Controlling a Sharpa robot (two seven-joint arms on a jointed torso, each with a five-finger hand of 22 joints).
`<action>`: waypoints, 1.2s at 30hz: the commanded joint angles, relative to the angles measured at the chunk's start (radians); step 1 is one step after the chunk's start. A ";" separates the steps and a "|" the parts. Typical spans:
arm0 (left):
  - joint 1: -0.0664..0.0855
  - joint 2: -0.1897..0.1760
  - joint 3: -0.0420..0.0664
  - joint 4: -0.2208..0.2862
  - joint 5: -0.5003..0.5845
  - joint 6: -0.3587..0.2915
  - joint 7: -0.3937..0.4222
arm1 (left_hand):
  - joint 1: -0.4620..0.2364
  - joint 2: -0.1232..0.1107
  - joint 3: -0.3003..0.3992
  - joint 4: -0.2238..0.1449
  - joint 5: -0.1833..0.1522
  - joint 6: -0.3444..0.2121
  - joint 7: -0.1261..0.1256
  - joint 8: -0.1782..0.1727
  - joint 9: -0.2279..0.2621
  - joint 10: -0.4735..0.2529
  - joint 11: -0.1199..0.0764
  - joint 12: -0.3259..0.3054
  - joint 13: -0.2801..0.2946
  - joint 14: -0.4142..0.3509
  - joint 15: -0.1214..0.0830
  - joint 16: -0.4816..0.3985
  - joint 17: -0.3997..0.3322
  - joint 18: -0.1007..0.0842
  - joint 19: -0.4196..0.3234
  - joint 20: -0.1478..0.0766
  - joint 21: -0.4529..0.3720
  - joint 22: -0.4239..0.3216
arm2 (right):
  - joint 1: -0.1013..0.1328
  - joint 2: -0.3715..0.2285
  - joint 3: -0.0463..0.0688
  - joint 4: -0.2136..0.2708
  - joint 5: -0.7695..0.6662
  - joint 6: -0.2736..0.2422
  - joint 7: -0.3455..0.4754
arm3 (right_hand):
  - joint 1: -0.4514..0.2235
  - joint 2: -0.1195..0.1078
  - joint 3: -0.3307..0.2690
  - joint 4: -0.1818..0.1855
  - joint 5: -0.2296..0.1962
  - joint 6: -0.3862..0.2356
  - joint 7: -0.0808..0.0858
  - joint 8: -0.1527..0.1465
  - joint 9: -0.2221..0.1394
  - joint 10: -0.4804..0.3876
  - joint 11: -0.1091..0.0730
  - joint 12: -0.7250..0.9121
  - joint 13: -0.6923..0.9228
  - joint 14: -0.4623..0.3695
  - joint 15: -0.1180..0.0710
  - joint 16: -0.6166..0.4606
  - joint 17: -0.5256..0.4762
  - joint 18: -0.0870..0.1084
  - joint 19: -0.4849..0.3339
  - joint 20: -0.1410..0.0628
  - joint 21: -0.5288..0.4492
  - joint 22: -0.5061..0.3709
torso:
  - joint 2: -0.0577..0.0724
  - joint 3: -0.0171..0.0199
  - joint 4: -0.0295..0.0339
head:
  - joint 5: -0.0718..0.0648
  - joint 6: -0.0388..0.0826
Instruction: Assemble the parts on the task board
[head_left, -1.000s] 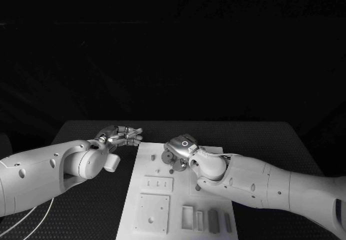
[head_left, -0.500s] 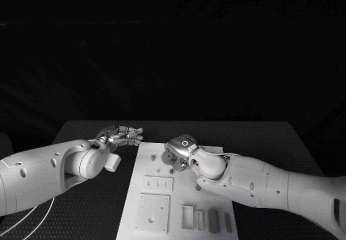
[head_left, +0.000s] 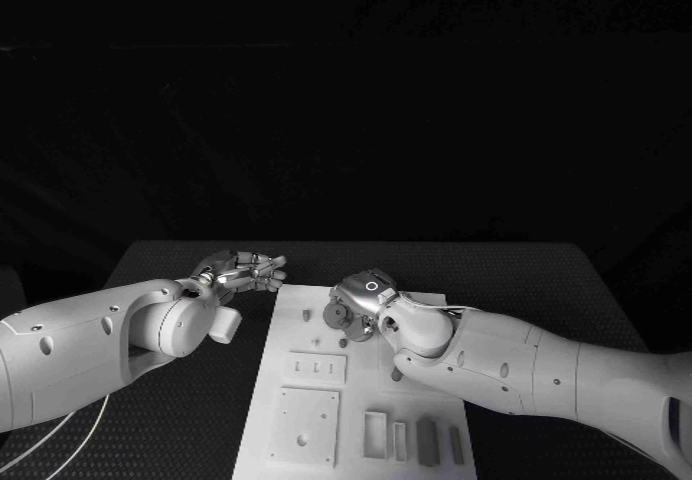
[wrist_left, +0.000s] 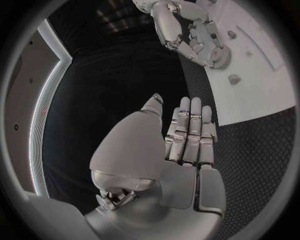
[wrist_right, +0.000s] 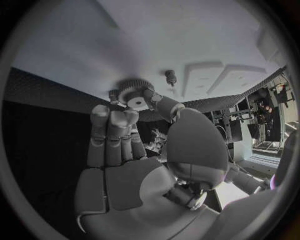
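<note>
Parts sit scattered over the white task board (head_left: 289, 420) in the middle of the black table (head_left: 548, 270): a round gear (wrist_right: 134, 93) at the board's far end, a small peg (head_left: 306, 314) just left of it, and two grey blocks (head_left: 428, 440) lying beside two empty white trays along the near edge. The right hand (head_left: 365, 300) is down over the far end of the board, its thumb and a fingertip pinching that gear while the other fingers (wrist_right: 112, 131) lie close together beside it. The left hand (head_left: 245, 271) hangs over the bare table just beyond the board's far left corner, holding nothing, fingers (wrist_left: 190, 131) held out straight and side by side with the thumb apart.
</note>
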 joint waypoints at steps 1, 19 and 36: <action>0.001 0.001 0.001 0.002 -0.003 0.001 0.006 | 0.004 0.004 -0.005 -0.003 -0.002 0.005 0.005 -0.005 0.001 0.000 0.004 -0.005 0.001 -0.007 0.000 0.006 -0.001 0.004 0.003 0.001 -0.006 -0.001 | -0.001 -0.005 -0.001 -0.001 0.022 0.011 0.007 | 0.011 0.002 0.004 -0.006 0.003 -0.003 0.011 -0.006 -0.001 -0.006 -0.002 -0.005 -0.002 -0.003 0.007 -0.006 -0.001 0.020 -0.005 0.000 -0.004 -0.002 | 0.000 -0.0005 0.0000 | 0.000 0.000; 0.001 -0.003 0.001 0.004 -0.007 0.000 0.004 | 0.002 0.006 -0.005 -0.002 -0.003 0.005 0.006 -0.006 0.001 0.000 0.004 -0.006 0.002 -0.007 0.001 0.006 -0.002 0.004 0.003 0.002 -0.006 -0.002 | 0.000 -0.028 0.000 0.010 0.157 0.048 0.042 | 0.075 0.012 0.119 -0.025 0.067 -0.033 0.013 -0.014 -0.006 -0.014 0.000 0.002 -0.013 -0.004 0.009 -0.011 -0.001 0.020 -0.007 0.005 -0.002 -0.007 | 0.000 -0.0007 -0.0004 | 0.000 -0.004; 0.001 -0.011 0.001 0.009 -0.017 -0.001 0.006 | 0.002 0.006 -0.005 -0.002 -0.003 0.005 0.006 -0.007 0.002 0.000 0.004 -0.006 0.002 -0.007 0.001 0.007 -0.002 0.004 0.003 0.002 -0.006 -0.002 | 0.002 -0.070 0.000 0.048 0.173 0.013 0.047 | 0.032 0.061 0.221 -0.063 0.050 -0.013 0.008 0.002 -0.006 -0.033 -0.004 0.038 -0.009 -0.006 0.004 -0.002 0.008 0.020 -0.011 0.009 0.018 0.000 | 0.000 0.0007 -0.0014 | -0.003 -0.003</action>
